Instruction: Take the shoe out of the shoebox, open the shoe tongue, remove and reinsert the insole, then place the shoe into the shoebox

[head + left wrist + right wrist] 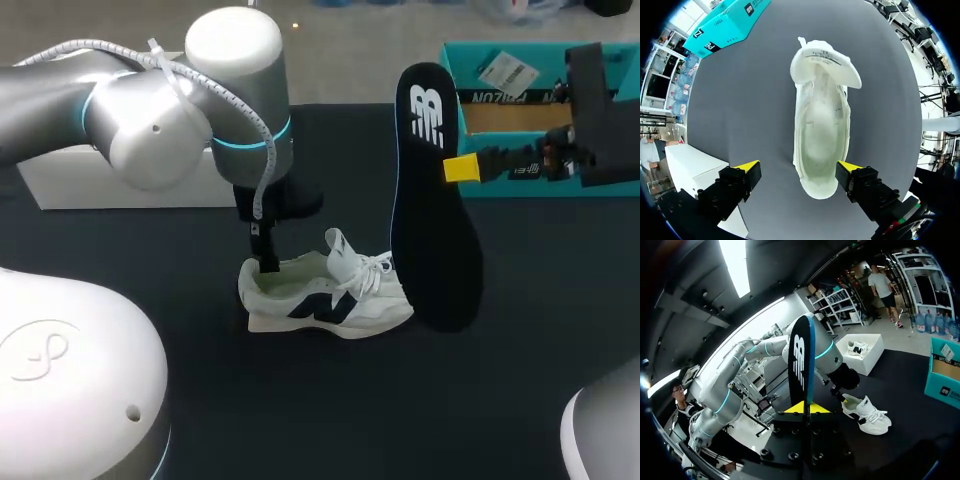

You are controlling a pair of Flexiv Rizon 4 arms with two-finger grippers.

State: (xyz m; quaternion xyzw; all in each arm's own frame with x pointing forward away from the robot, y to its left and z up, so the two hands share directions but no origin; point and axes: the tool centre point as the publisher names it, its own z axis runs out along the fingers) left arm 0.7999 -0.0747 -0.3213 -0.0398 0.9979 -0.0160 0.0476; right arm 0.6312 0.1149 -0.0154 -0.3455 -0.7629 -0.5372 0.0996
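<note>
On the dark desk (300,400), the teal shoebox (462,58) stands at the far right and the white shoe (325,295) rests upright at centre. The right pincer (806,407) grasps the black insole (435,230) upright beside the toe. The left pincer (799,166) hangs released over the heel.

I count one shoe (325,295) on the table (300,400), one insole (432,200), and two boxes: one teal shoebox (458,75) at the far right corner and one white box (120,185) at the far left edge (something pale lies inside it, too small for me to name). There are two arms, the left arm (150,110) and the right arm (600,110), and two pincers, the left pincer (797,167) and the right pincer (803,409).
</note>
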